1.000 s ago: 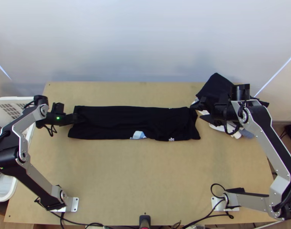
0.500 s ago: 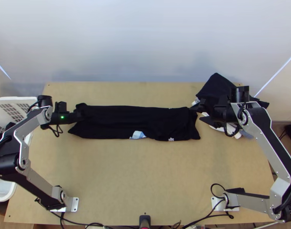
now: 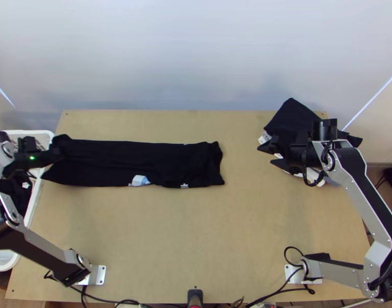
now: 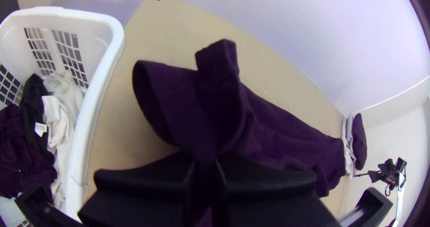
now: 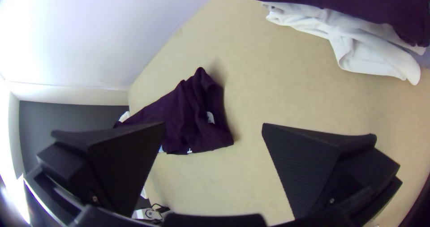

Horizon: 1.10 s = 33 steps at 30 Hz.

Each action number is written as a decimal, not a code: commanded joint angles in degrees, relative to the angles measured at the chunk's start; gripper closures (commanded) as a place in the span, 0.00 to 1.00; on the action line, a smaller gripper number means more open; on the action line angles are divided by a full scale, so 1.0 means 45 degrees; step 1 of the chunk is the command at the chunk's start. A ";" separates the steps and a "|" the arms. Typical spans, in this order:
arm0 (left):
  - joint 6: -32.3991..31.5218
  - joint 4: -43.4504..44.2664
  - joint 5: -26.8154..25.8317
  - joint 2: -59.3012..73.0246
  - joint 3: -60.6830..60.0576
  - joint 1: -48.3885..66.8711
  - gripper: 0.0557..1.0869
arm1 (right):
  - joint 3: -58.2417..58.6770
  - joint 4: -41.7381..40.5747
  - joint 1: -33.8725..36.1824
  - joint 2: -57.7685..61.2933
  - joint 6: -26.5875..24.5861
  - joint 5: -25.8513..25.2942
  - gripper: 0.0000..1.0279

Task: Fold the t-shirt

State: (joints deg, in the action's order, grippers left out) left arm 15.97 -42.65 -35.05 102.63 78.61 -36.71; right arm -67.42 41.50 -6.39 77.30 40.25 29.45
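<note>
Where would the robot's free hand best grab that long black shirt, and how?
Probably by the short loose end of the black t-shirt, coming from the right with the open right gripper, one of its fingers above and one below the cloth. The shirt lies as a long strip, that end facing this gripper; the left gripper pinches the opposite end.

T-shirt (image 3: 113, 161) on tbl (image 3: 196, 231) | bskt (image 4: 84, 137) L | cloth pile (image 3: 291, 119) rear R

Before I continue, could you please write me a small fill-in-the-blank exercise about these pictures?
The arm holding the t-shirt is the ____ one. The right gripper is not shut but ____. The basket is coloured ____. In the pile, white cloth lies ____ the dark cloth.

Missing words: left; open; white; under.
</note>
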 commanded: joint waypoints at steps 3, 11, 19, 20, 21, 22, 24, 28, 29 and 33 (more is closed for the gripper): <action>-0.1497 -0.2474 0.0191 -0.2260 0.1047 0.2298 0.97 | 0.0060 -0.0061 -0.0005 -0.0029 0.0020 0.0018 0.04; -0.4935 -0.2416 0.0210 -0.2865 0.2121 0.8138 0.97 | 0.0158 -0.0061 0.0054 -0.0244 0.0079 -0.0002 0.04; -0.6575 -0.1205 0.1109 -0.0834 0.3176 1.1497 0.97 | 0.0118 -0.0061 0.0659 -0.0478 0.0099 0.0018 0.04; -0.6712 -0.1146 0.1128 -0.0560 0.3313 1.1790 0.97 | 0.0118 -0.0061 0.0718 -0.0517 0.0099 0.0018 0.04; -0.6732 -0.1010 0.1187 -0.0326 0.3391 1.2044 0.97 | 0.0138 -0.0061 0.0776 -0.0556 0.0079 -0.0002 0.04; -0.6907 -0.0756 0.1226 -0.0111 0.3430 1.2298 0.97 | 0.0158 -0.0061 0.0815 -0.0595 0.0099 0.0018 0.04; -0.7142 -0.0502 0.1245 0.0455 0.3645 1.2747 0.97 | 0.0197 -0.0061 0.0854 -0.0634 0.0118 0.0018 0.04; -0.7454 -0.0307 0.1558 0.1627 0.4211 1.3685 0.97 | 0.0255 -0.0061 0.0893 -0.0654 0.0177 0.0018 0.04; -0.7474 -0.0209 0.1577 0.1822 0.4270 1.3880 0.97 | 0.0275 -0.0061 0.0913 -0.0673 0.0196 0.0018 0.04; -0.7532 0.0006 0.1714 0.2506 0.4602 1.4564 0.96 | 0.0275 -0.0061 0.0971 -0.0732 0.0216 0.0018 0.04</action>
State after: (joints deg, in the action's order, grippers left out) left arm -16.43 -44.60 -28.49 107.77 96.40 22.46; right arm -66.39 41.23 -2.59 74.48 40.95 29.56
